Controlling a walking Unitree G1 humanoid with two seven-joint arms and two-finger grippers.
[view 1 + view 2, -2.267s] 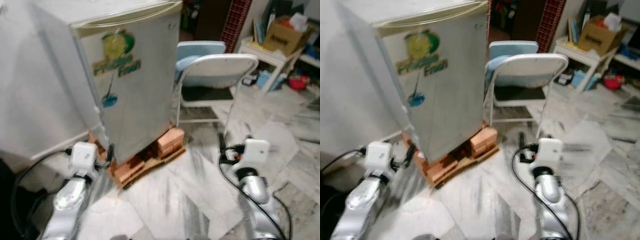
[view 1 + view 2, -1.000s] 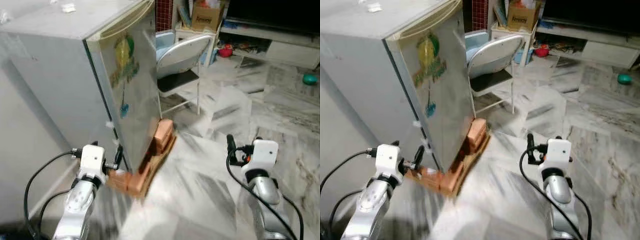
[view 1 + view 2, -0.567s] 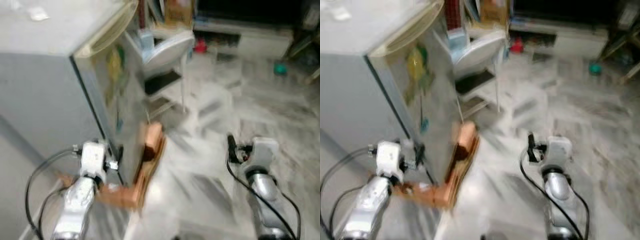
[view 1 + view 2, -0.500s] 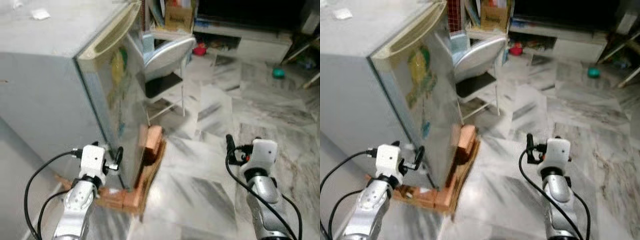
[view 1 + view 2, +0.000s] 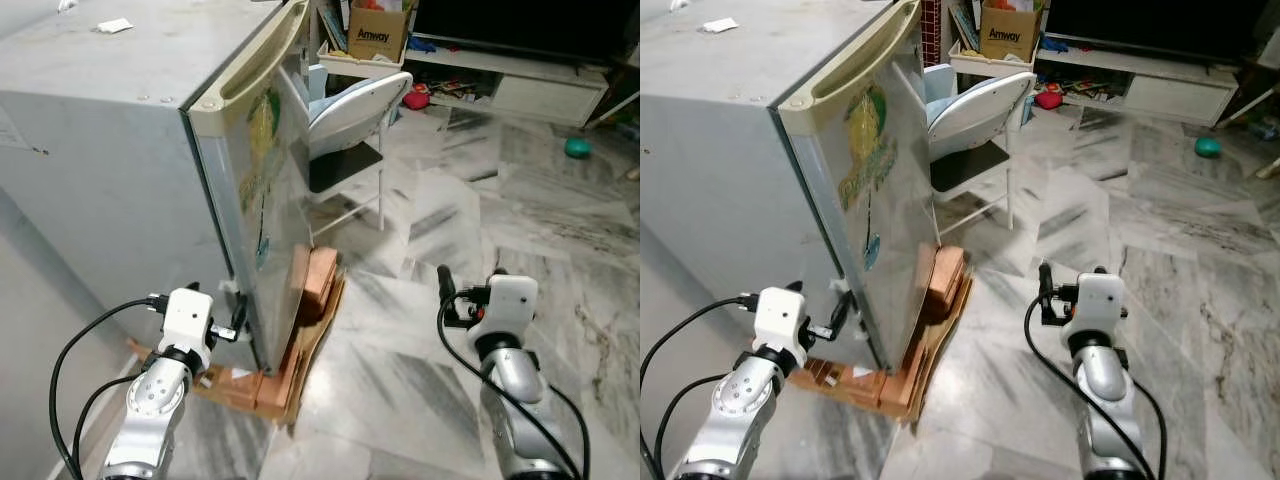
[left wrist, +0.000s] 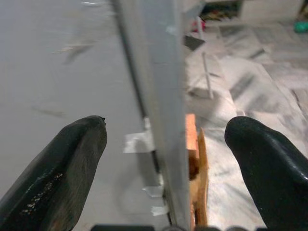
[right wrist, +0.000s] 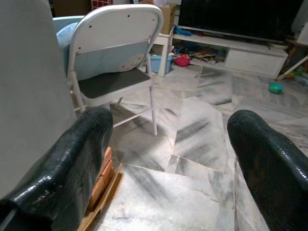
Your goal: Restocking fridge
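Observation:
A small grey fridge [image 5: 110,160] stands on the left, raised on bricks [image 5: 320,278] and a board. Its door [image 5: 875,190], with a green and blue sticker, is shut; I see it edge-on from the hinge-free corner. My left gripper [image 6: 168,125] is open, low by the fridge's bottom front corner, with the door's edge between its spread fingers [image 6: 72,159] but not touched. Out over the marble floor to the right of the fridge, my right gripper [image 7: 168,125] is open and holds nothing.
A white folding chair [image 5: 350,110] with a black seat stands just beyond the fridge door. Behind it are a cardboard box [image 5: 378,28] on a small white table and a low white TV cabinet [image 5: 540,85]. A green ball [image 5: 577,147] lies on the open marble floor at the right.
The whole picture has shifted: the camera has swung round, so the fridge door is now seen nearly edge-on. Both arms have swung round with the camera, and both grippers stay open.

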